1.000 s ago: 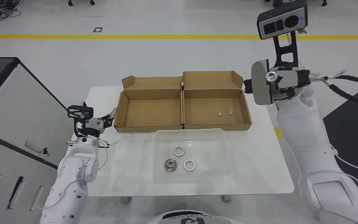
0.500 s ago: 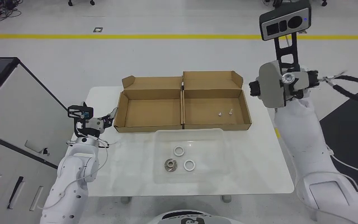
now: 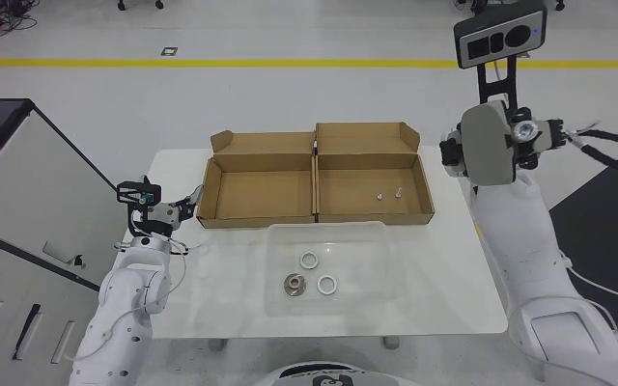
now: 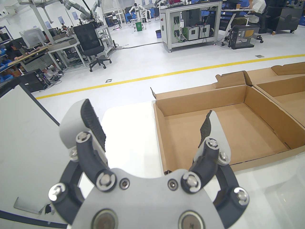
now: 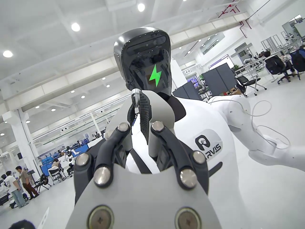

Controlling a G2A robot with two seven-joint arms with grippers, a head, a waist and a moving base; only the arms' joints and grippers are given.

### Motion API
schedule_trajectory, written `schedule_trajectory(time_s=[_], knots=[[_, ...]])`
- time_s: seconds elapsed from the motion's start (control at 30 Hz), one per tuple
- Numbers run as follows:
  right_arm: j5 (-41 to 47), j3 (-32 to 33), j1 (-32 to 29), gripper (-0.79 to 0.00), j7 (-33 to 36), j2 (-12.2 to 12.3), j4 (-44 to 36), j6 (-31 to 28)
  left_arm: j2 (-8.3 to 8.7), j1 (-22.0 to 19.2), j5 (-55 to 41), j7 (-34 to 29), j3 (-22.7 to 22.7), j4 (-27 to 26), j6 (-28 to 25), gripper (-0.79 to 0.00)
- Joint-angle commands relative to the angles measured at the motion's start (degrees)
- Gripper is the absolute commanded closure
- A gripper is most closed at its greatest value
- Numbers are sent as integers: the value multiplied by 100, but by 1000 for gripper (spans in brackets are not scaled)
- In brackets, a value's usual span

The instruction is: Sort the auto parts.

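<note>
A clear tray (image 3: 372,236) at the table's middle holds two white rings (image 3: 310,260) (image 3: 327,286) and a grey metal bushing (image 3: 293,284). Behind it stand two open cardboard boxes. The left box (image 3: 261,193) has a bare floor, and the right box (image 3: 348,193) holds two small bolts (image 3: 381,194) (image 3: 397,190). My left gripper (image 4: 152,122) is open and empty beside the left box's (image 4: 238,125) outer wall, low over the table (image 3: 188,206). My right gripper (image 5: 137,101) is raised off the table's right side, pointing up toward the robot's head, shut on a small metal bolt (image 5: 135,94).
The white table (image 3: 435,280) has bare surface on both sides of the tray and along its front edge. A grey panel (image 3: 39,183) stands to the left of the table.
The right arm has swung further right, away from the boxes, with its wrist turning. The left arm and the parts in the tray have not moved.
</note>
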Motion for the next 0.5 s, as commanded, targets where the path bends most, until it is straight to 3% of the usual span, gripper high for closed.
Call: schedule_trajectory(time_s=[0.0, 0.27, 0.47], knots=[[0, 0, 0, 0, 0, 0, 0, 0, 0, 0, 0, 0, 0, 0, 0, -785], [-52, 7, -3, 0, -32, 2, -9, 11, 0, 0, 0, 0, 0, 0, 0, -785], [-1021, 585, -182, 0, -318, 114, 156, 472, 0, 0, 0, 0, 0, 0, 0, -785]])
